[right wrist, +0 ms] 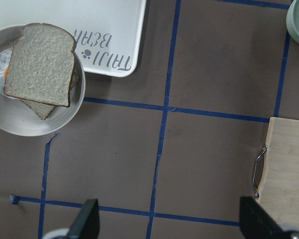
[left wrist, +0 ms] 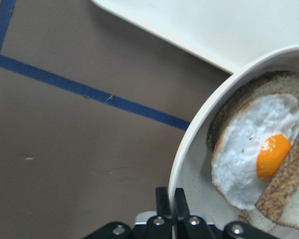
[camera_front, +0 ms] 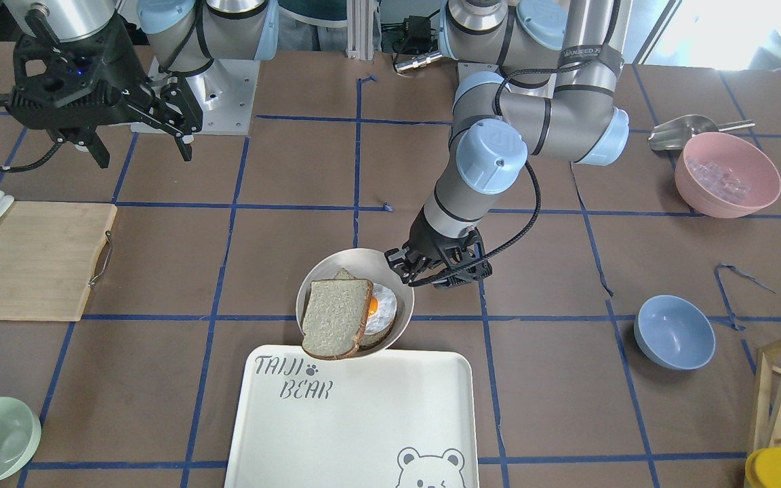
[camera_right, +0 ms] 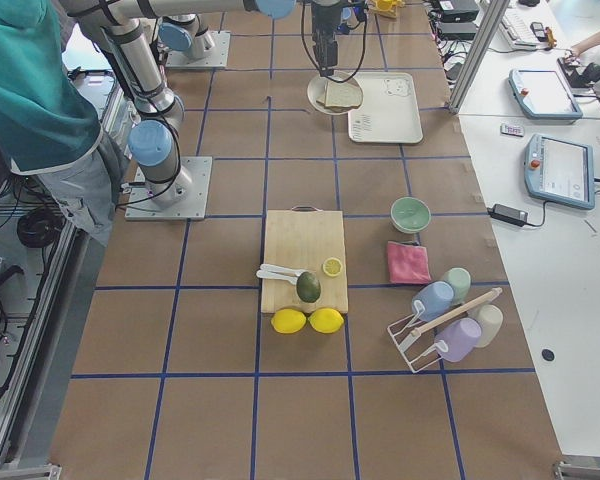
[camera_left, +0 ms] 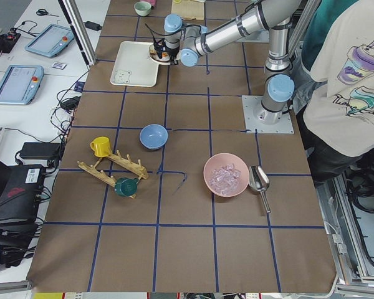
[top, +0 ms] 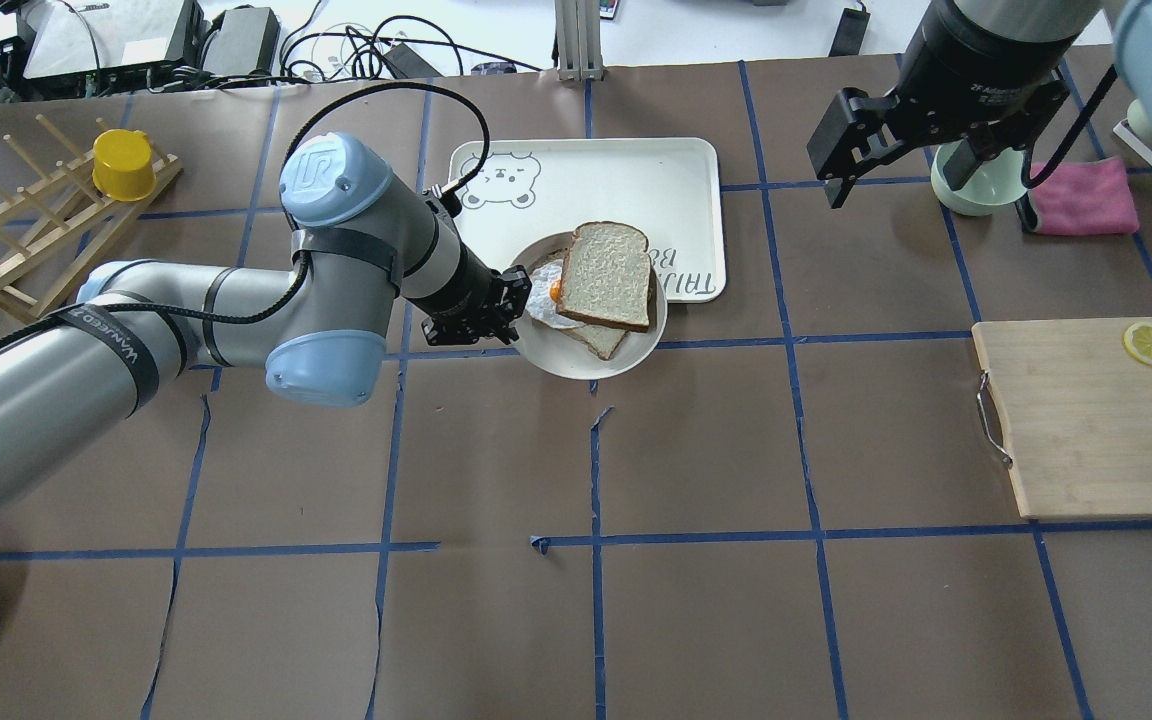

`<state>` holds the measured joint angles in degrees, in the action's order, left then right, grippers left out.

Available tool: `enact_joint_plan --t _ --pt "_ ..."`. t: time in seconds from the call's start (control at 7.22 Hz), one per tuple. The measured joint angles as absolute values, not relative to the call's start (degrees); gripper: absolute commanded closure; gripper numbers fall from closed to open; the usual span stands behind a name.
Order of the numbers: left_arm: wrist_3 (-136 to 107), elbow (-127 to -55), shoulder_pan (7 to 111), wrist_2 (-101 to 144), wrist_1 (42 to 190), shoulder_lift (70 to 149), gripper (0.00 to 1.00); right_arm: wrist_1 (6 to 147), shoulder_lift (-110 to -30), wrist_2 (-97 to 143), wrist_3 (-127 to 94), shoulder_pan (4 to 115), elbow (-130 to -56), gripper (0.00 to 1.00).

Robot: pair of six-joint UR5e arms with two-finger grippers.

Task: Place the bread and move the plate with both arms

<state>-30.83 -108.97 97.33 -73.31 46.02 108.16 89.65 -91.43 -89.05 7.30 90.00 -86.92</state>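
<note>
The off-white plate (camera_front: 336, 261) is held above the middle of the table, and its far side overlaps the edge of the bear tray (camera_front: 363, 420). It holds a slice bearing a fried egg (left wrist: 254, 149). The plain bread (camera_front: 336, 318) lies tilted on top of that slice, partly covering the egg and reaching past the rim toward the tray. My left gripper (camera_front: 407, 268) is shut on the plate's rim (left wrist: 189, 149), its fingers (left wrist: 164, 199) pinching it. In the overhead view the plate (top: 576, 365), bread (top: 606, 275) and left gripper (top: 521, 305) show too. My right gripper (top: 921, 190) is open and empty, high above the table.
A wooden cutting board (top: 1086, 420) with a lemon slice (top: 1150, 343) lies on my right. A pale green bowl (top: 976, 185) and a pink cloth (top: 1081, 195) sit beyond it. A blue bowl (camera_front: 674, 332), a pink bowl (camera_front: 726, 173) and a wooden rack (top: 36, 220) stand on my left.
</note>
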Motion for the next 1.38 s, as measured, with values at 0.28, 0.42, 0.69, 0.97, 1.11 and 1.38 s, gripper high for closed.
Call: enact_joint_plan --t 0.28,0.42,0.69,0.97,1.11,1.38 --pt "-30.62 -101.62 96.76 -72.20 45.40 113.93 1.00 89.65 -91.43 -89.00 7.30 90.00 -86.92 0.00" --pt "-30.65 -96.99 96.72 -72.11 45.37 117.77 1.00 89.65 -91.42 -88.94 7.29 90.02 -86.91 0.00" --pt "-30.55 -91.23 96.50 -72.19 45.33 123.37 1.00 89.84 -91.35 -89.00 7.35 90.04 -86.90 0.00" --pt "-30.50 -89.39 95.08 -72.05 45.28 126.02 1.00 90.29 -91.32 -89.12 7.36 90.05 -86.92 0.00" --pt "-30.50 -89.35 94.51 -71.96 45.27 126.55 0.83 90.38 -91.32 -89.19 7.34 90.06 -86.92 0.00" --pt "-30.40 -89.65 94.18 -72.21 45.24 126.85 0.00 90.43 -91.32 -89.30 7.40 90.08 -86.92 0.00"
